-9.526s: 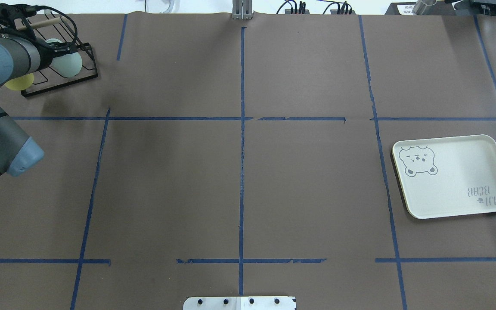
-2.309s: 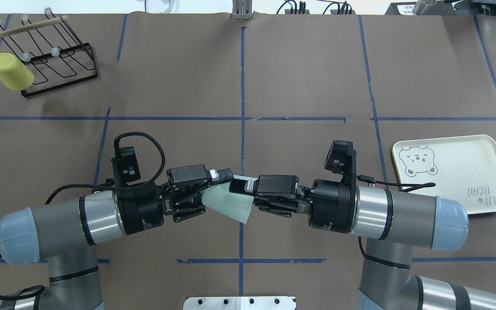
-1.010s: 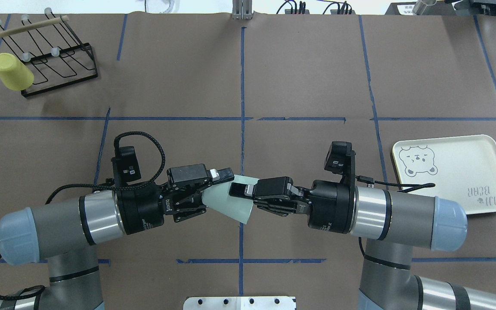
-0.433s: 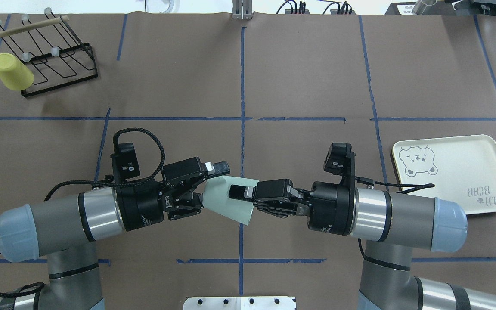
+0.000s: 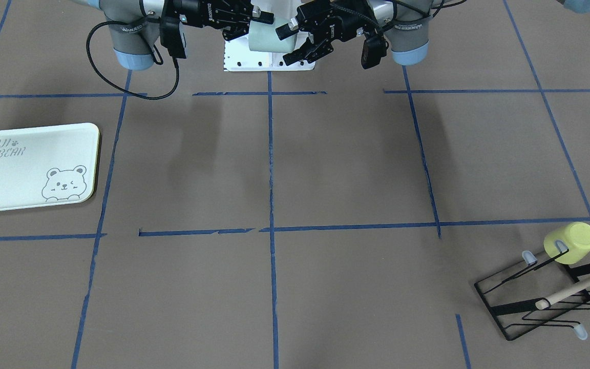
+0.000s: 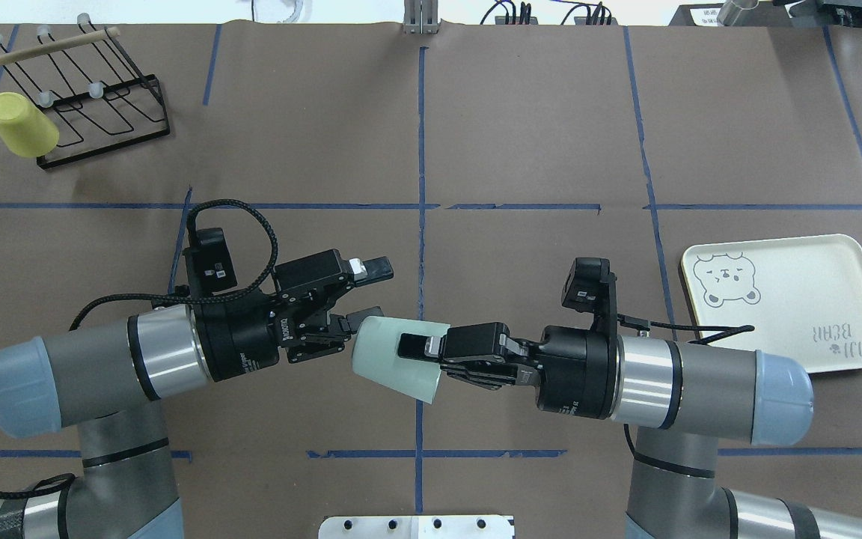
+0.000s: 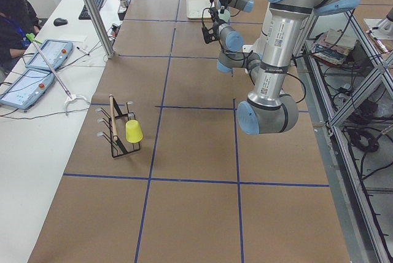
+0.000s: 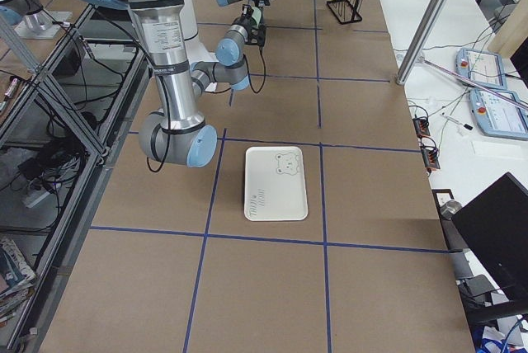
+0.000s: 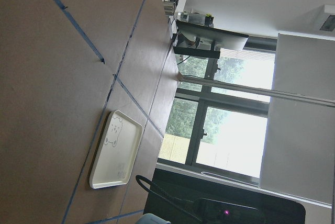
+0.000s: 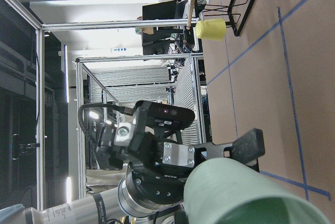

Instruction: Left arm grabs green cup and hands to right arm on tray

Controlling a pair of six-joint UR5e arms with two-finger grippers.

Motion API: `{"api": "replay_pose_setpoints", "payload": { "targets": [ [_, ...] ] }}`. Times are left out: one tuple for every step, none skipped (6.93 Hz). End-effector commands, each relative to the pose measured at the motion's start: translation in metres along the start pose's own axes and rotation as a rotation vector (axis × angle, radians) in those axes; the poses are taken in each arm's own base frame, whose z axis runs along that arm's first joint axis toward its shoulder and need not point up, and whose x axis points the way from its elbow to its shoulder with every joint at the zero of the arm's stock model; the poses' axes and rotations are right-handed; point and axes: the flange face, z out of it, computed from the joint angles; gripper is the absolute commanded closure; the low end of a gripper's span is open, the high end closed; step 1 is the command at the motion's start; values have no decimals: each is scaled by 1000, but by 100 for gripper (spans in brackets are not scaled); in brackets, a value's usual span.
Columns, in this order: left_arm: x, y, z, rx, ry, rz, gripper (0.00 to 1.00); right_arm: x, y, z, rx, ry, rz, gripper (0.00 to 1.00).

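The right end effector (image 6: pixel 414 350) is clamped on the green cup (image 6: pixel 382 361), one finger along its side, holding it tilted in the air over the middle of the worktop (image 6: pixel 536 127). The left end effector (image 6: pixel 378 290) is spread wide with nothing in it, its lower finger just beside the cup's base. The tray (image 6: pixel 790 314), marked "TAIJI BEAR" by a winking bear, lies well apart, beyond the right arm's wrist. At the far left corner a yellow-green cup (image 6: pixel 21 126) hangs on a black wire rack (image 6: pixel 113 112)
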Motion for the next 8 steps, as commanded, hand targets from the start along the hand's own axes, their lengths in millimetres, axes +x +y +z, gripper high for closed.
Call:
{"api": "replay_pose_setpoints", "payload": {
  "targets": [
    [5, -27, -1, 54, -5, 27, 0, -3, 3, -1, -6, -5, 4, 100],
    [6, -54, -1, 112, -30, 52, 0, -2, 3, 0, -3, 0, 4, 100],
    [9, -76, 8, 191, -116, 72, 0, 6, -1, 1, 5, 33, 1, 100],
    [7, -98, 10, 263, -214, 97, 0, 0, -23, 3, 38, 120, -22, 100],
    [8, -121, 8, 271, -350, 123, 0, -7, -48, 4, 32, 235, -37, 100],
    [15, -151, -5, 228, -518, 205, 0, -14, -90, -4, 74, 392, -51, 100],
    [25, -186, -33, 207, -645, 236, 0, -18, -108, -5, 62, 557, -121, 100],
    [39, -221, -74, 163, -748, 279, 0, -31, -111, -3, 62, 714, -173, 100]
  ]
}}
